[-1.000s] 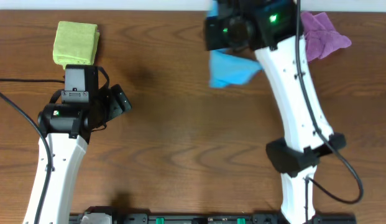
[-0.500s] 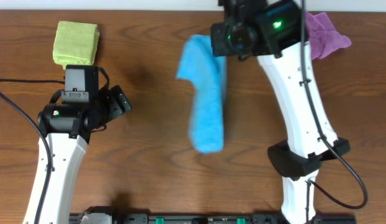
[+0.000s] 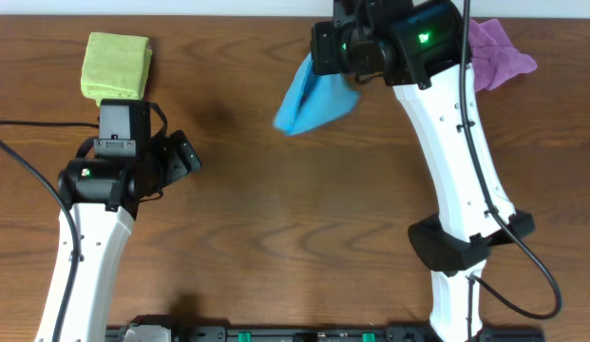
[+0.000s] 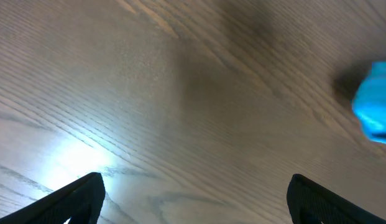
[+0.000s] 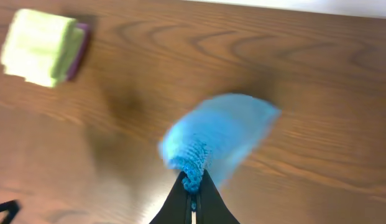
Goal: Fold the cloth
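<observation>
Right gripper point(image 5: 193, 198): clenched tight on a bunched edge of the bright sky-blue terry microfibre cloth point(image 3: 312, 98), carried in the air at the far side of the brown wood-grain table point(image 3: 275, 218), right of centre. Hanging from the pinch as a loose crumpled wad, smeared by motion in the right wrist view. Unclear from that blur whether touching the tabletop; probably clear of it.

Compared with half a second ago: then flung out long and narrow toward the near edge, now drawn back up and gathered below the wrist, close to the shape of a second ago. Read as one flick of a shake-out, not a fold. No flat spread gained, no corners sorted.

Left gripper point(image 4: 194, 194): released, jaws wide, holding nothing, parked over bare wood at the left, unmoved over the second. Blue wad just visible at the right edge of its view, well apart.

Folded lime-green cloth point(image 3: 116, 65) at far left and crumpled purple cloth point(image 3: 499, 47) at far right: untouched, same spots.

Judgement: task at its opening stage. Needed next, likely: laying the cloth flat near centre, second hand on an opposite corner.
</observation>
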You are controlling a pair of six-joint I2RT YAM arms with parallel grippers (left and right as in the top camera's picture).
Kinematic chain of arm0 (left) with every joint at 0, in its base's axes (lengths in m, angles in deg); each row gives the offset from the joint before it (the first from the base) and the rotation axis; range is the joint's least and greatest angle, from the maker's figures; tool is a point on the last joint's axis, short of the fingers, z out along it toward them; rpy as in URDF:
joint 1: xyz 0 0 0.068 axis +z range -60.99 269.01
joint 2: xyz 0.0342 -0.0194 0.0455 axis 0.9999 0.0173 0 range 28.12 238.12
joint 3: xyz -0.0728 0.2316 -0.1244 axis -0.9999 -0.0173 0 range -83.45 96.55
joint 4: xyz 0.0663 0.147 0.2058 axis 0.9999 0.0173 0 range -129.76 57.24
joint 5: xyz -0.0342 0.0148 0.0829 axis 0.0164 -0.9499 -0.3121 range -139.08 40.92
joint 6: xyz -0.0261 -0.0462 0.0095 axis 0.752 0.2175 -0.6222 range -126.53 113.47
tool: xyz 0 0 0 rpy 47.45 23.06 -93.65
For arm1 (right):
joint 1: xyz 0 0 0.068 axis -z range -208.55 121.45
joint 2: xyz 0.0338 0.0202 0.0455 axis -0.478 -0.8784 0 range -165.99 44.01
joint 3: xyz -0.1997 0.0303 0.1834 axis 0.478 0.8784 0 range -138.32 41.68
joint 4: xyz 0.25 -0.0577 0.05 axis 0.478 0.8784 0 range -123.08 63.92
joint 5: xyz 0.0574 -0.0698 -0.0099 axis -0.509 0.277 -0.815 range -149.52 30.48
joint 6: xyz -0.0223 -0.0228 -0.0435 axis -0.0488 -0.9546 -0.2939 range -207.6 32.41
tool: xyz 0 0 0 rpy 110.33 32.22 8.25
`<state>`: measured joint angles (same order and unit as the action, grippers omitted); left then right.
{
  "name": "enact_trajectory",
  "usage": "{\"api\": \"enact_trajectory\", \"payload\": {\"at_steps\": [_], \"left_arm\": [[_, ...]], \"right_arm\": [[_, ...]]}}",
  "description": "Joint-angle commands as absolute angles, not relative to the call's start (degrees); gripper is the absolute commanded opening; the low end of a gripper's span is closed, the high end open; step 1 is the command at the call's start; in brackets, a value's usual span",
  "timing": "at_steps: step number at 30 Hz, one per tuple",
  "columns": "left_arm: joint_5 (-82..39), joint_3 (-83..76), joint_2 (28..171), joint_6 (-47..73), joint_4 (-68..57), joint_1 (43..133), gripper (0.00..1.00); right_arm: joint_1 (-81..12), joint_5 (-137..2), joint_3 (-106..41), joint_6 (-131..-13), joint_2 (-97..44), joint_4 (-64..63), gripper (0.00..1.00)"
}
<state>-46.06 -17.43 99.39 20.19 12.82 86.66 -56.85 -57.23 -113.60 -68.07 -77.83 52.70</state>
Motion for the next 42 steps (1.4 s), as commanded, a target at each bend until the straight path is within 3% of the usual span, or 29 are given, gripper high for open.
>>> {"api": "enact_trajectory", "payload": {"at_steps": [1,8,13,22,29,32,37,38,39,40,41,42], "left_arm": [[-46.1,-16.8,99.3,19.3,13.2,86.8,0.95],[-46.1,-16.8,99.3,19.3,14.0,86.8,0.95],[-46.1,-16.8,99.3,19.1,14.4,86.9,0.95],[-48.9,-16.8,99.3,19.2,13.0,86.9,0.95],[-49.3,-16.8,99.3,19.2,12.9,86.9,0.95],[-49.3,-16.8,99.3,19.2,12.9,86.9,0.95],[-49.3,-16.8,99.3,19.2,12.9,86.9,0.95],[-49.3,-16.8,99.3,19.2,12.9,86.9,0.95],[-49.3,-16.8,99.3,19.2,12.9,86.9,0.95],[-49.3,-16.8,99.3,19.2,12.9,86.9,0.95],[-49.3,-16.8,99.3,19.2,12.9,86.9,0.95],[-49.2,-16.8,99.3,19.2,12.9,86.9,0.95]], "right_arm": [[-56.4,-49.1,-114.3,-68.2,-76.6,53.8,0.01],[-51.1,-38.3,-114.3,-68.6,-76.6,55.0,0.01],[-46.2,-39.2,-114.3,-68.3,-76.6,55.0,0.01],[-55.2,-68.3,-114.3,-68.3,-76.6,56.0,0.02],[-64.1,-75.2,-114.3,-72.7,-75.3,49.7,0.01],[-62.4,-73.6,-114.3,-72.9,-74.3,48.7,0.01],[-53.8,-57.5,-113.7,-69.7,-74.9,56.0,0.02],[-52.3,-54.1,-113.3,-68.5,-75.4,57.5,0.12],[-50.2,-51.8,-112.5,-67.0,-76.3,59.5,0.6],[-48.7,-52.2,-112.0,-66.4,-76.9,60.9,0.82],[-47.5,-53.3,-111.7,-65.8,-77.5,62.2,0.99],[-46.5,-54.0,-111.4,-65.3,-78.0,63.5,0.99]]}}
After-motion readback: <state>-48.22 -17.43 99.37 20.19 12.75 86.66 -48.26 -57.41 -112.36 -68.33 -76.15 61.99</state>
